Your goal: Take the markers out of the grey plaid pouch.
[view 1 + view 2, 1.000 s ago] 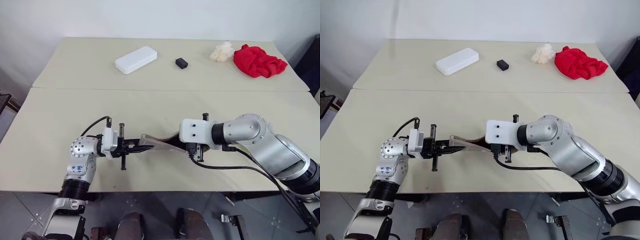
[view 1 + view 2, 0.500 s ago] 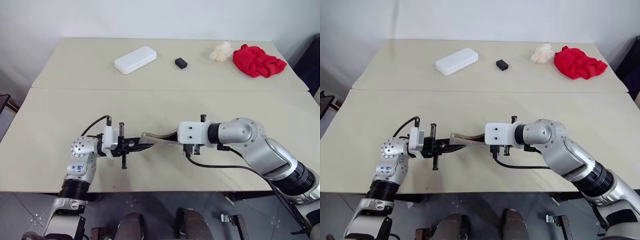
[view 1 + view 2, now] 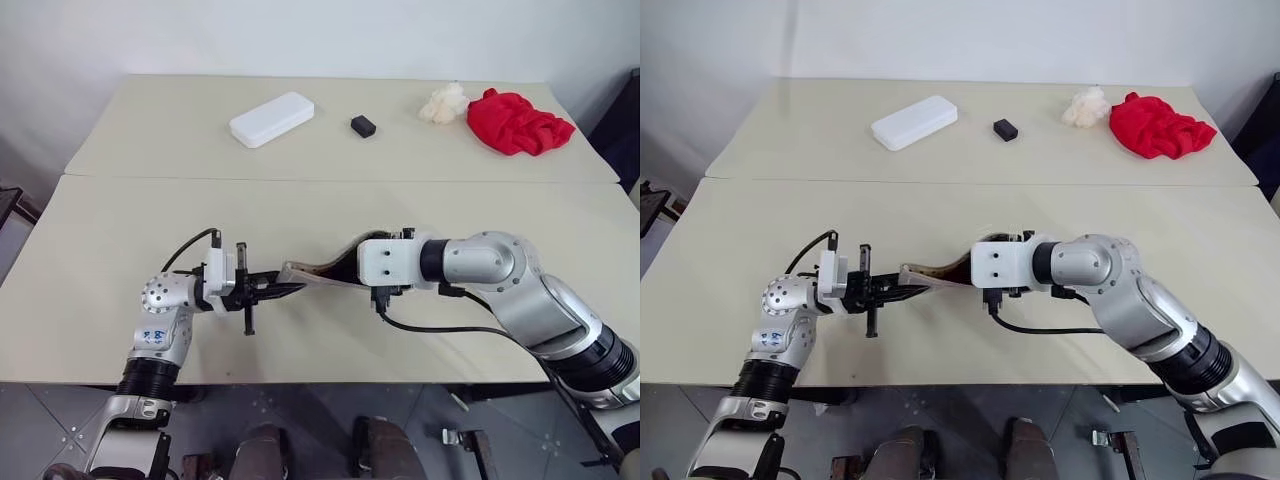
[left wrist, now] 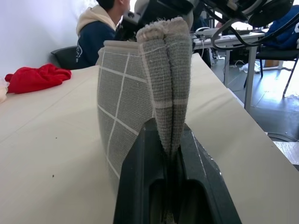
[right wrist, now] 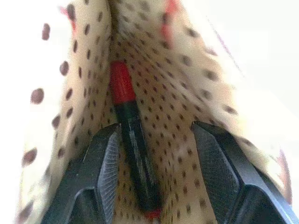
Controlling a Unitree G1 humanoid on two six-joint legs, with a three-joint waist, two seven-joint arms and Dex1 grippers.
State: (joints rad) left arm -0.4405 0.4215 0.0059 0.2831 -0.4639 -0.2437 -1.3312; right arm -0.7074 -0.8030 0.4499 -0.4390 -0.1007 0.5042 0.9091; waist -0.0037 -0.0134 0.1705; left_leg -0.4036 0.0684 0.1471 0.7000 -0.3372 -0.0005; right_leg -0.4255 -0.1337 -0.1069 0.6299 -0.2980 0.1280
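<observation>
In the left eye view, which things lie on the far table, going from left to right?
Flat white plastic case → small black block → crumpled cream-white lump → bunched red cloth, which touches the lump's side.

Left gripper (image 4: 170,154) fingers (image 4: 140,163) pinch grey plaid pouch (image 4: 135,93) edge; red cloth (image 4: 35,77) behind.

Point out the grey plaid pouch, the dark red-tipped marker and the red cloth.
grey plaid fabric pouch (image 4: 122,107), left wrist view, gridded side panel
dark red-tipped marker (image 5: 135,144), right wrist view, black barrel
crumpled red cloth (image 3: 515,122), left eye view, middle
</observation>
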